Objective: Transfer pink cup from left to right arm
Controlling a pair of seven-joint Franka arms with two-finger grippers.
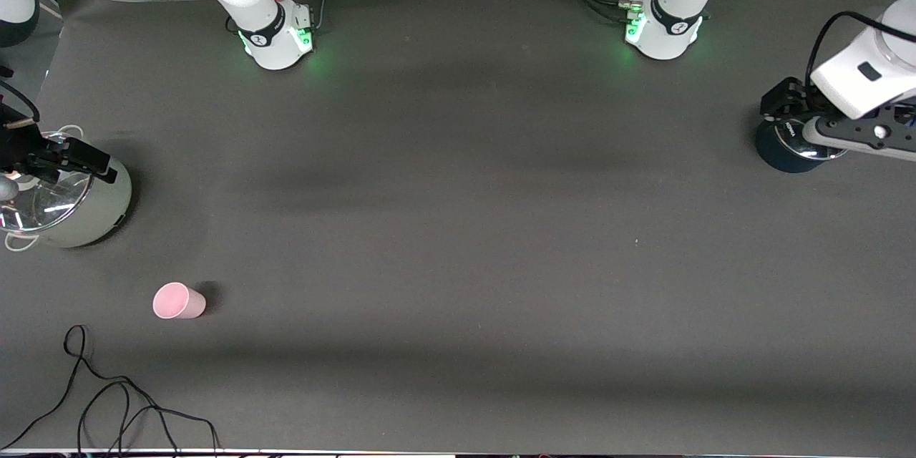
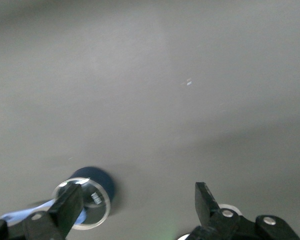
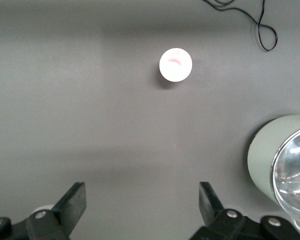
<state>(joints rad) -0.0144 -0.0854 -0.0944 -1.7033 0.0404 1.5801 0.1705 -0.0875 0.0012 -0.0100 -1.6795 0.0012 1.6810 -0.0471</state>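
Note:
The pink cup (image 1: 179, 301) stands by itself on the dark table near the right arm's end, closer to the front camera than the pale green pot (image 1: 100, 211). The right wrist view shows the pink cup (image 3: 175, 65) from above, well apart from the fingers. My right gripper (image 1: 96, 166) hangs open over that pot's glass lid, with nothing between its jaws (image 3: 142, 200). My left gripper (image 1: 778, 106) is at the left arm's end of the table, over a dark blue pot (image 1: 783, 154). It is open (image 2: 137, 200) and holds nothing.
The pale green pot (image 3: 270, 155) has a glass lid and white handles. The dark blue pot (image 2: 92, 192) also carries a glass lid. A loose black cable (image 1: 107, 401) lies at the table's front edge near the cup, and the cable (image 3: 257, 25) also shows in the right wrist view.

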